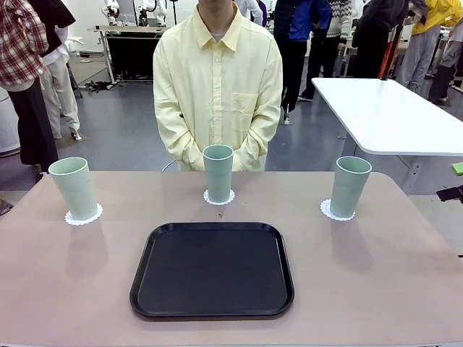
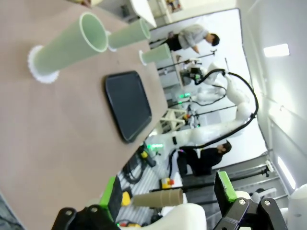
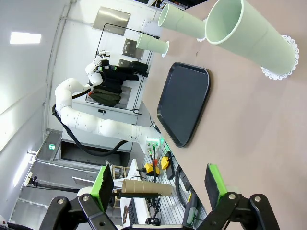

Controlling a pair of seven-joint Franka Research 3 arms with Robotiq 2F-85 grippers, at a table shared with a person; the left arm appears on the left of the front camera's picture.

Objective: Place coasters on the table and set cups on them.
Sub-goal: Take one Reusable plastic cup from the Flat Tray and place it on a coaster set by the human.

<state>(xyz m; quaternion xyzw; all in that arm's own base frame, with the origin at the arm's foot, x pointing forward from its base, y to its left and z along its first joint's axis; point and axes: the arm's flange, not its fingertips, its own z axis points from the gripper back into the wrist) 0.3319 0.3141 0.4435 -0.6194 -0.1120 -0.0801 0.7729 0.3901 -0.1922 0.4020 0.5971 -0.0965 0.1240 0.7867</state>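
Note:
Three mint-green cups stand upright on the beige table [image 1: 376, 282], each on a white scalloped coaster: the left cup [image 1: 74, 186] on its coaster [image 1: 84, 215], the middle cup [image 1: 218, 172] on its coaster [image 1: 218, 198], the right cup [image 1: 349, 185] on its coaster [image 1: 334, 211]. My left gripper [image 2: 168, 191] is open off the table's edge, holding nothing; the left cup [image 2: 72, 48] is nearest to it. My right gripper [image 3: 158, 184] is also open and holds nothing, off the table's edge, with the right cup [image 3: 252, 33] and its coaster [image 3: 278, 72] ahead of it.
A black rounded-square tray [image 1: 213, 269] lies bare at the table's near middle. A person in a pale yellow shirt [image 1: 217, 79] stands at the far side with hands clasped behind the middle cup. A white table [image 1: 391, 112] stands at the back right.

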